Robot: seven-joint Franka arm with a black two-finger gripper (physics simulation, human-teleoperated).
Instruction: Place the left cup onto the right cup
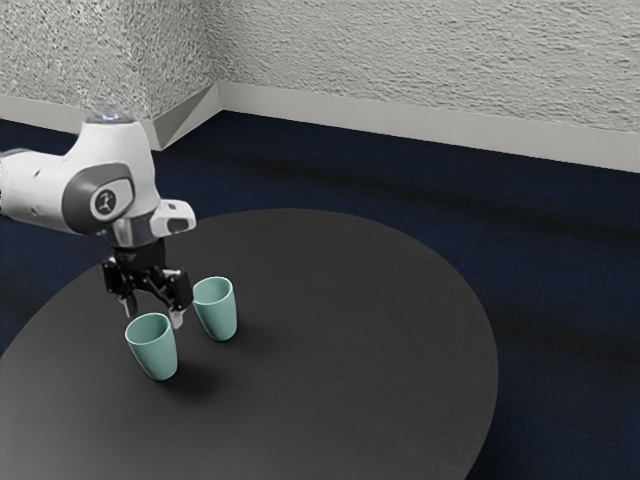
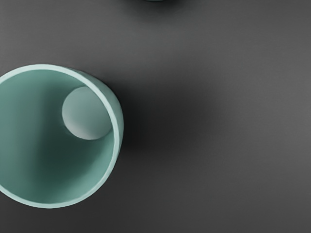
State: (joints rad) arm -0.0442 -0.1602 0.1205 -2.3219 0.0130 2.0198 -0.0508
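Observation:
Two teal cups stand upright on a round dark table (image 1: pixel 330 330). The left cup (image 1: pixel 153 347) is nearer the front edge, and the right cup (image 1: pixel 215 308) stands close beside it toward the exterior view's right. My gripper (image 1: pixel 153 312) hangs just over the left cup's rim, open, with its fingers spread about as wide as the rim. In the wrist view I look down into the left cup (image 2: pixel 53 141), which lies off to one side of my hand. A sliver of the right cup (image 2: pixel 155 1) shows at the edge.
The tabletop stretches wide toward the exterior view's right of the cups. A dark blue floor (image 1: pixel 520 210) and a rough white wall (image 1: pixel 420 50) lie behind the table.

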